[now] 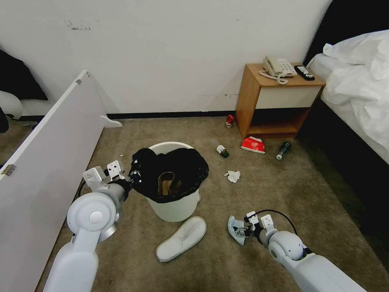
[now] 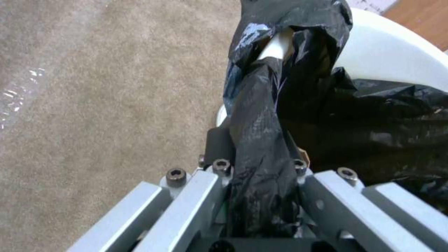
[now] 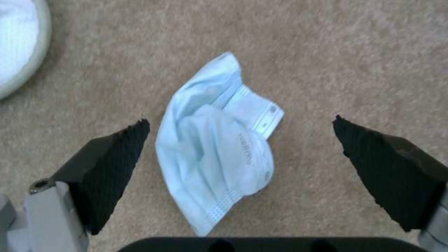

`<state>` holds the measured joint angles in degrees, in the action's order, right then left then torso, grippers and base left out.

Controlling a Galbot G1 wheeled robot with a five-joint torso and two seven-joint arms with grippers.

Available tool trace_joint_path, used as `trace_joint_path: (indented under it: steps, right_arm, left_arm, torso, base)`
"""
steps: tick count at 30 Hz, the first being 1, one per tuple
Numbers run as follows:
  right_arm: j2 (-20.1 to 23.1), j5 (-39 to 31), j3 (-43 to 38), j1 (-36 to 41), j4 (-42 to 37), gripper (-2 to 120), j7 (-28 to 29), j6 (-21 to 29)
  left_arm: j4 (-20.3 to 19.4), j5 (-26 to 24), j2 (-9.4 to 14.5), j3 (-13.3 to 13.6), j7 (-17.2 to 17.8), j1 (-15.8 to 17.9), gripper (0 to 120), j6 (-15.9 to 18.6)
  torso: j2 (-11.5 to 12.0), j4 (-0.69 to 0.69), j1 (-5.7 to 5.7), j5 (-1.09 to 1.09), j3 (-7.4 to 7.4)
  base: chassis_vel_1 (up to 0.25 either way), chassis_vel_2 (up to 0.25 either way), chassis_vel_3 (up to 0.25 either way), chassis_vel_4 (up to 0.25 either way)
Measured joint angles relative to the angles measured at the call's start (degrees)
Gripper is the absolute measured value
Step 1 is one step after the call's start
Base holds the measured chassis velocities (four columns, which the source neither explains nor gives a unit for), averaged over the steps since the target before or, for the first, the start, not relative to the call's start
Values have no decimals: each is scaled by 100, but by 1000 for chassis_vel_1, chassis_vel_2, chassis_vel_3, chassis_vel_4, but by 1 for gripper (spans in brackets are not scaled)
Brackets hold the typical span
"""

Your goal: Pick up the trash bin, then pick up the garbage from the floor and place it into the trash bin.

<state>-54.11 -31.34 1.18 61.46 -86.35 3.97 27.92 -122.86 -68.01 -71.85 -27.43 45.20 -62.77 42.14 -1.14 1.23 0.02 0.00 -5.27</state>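
The trash bin (image 1: 174,207), white with a black bag over its rim, stands mid-floor with a crumpled brown paper bag (image 1: 167,183) inside. My left gripper (image 1: 131,178) is shut on its near-left rim, pinching bag (image 2: 261,140) and white wall (image 2: 392,56). My right gripper (image 1: 240,232) is open just above the carpet, with its fingers (image 3: 117,157) on either side of a pale blue wad (image 3: 215,154). Other garbage lies around: a white slipper (image 1: 182,238), a tissue (image 1: 233,176), a red packet (image 1: 253,144), two bottles (image 1: 222,151) (image 1: 283,150) and a red can (image 1: 230,121).
A wooden nightstand (image 1: 279,101) with a telephone (image 1: 278,67) and remote (image 1: 304,72) stands against the far wall. The bed (image 1: 356,93) runs along the right. A white panel (image 1: 44,162) leans along the left. Open carpet lies between bin and nightstand.
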Motion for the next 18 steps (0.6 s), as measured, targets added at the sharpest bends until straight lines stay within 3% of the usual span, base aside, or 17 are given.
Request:
trace_joint_path:
  steps: [18]
  right_arm:
    - [-183, 97, 282, -248, 330, 100, -106, -201]
  left_arm:
    - [45, 66, -2, -2, -53, 3, 5, 0]
  torso:
    - [0, 0, 0, 0, 0]
  base:
    - [0, 0, 0, 0]
